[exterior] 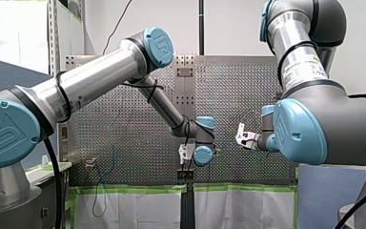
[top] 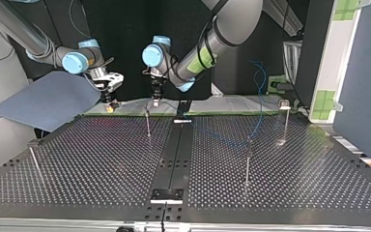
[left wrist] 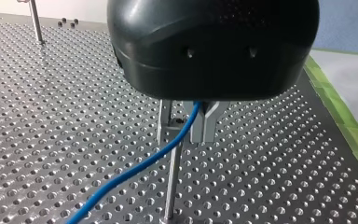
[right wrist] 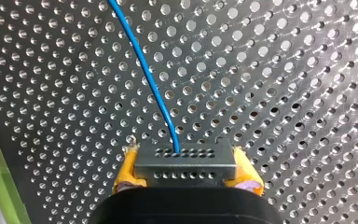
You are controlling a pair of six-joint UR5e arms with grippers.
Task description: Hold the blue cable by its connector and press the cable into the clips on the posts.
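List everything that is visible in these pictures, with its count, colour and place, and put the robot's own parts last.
table: one, grey perforated metal, under everything
strip: one, black, along the table's middle
posts: four, thin metal, standing apart on the table
connector: one, grey, at the cable's end
cable: one, blue, from the connector across the table
sheet: one, blue-grey, beyond the table, top view's left
tape: green strips, top view's right
arms: two, silver with blue caps
left gripper: black, above a post
right gripper: yellow pads, shut on the connector
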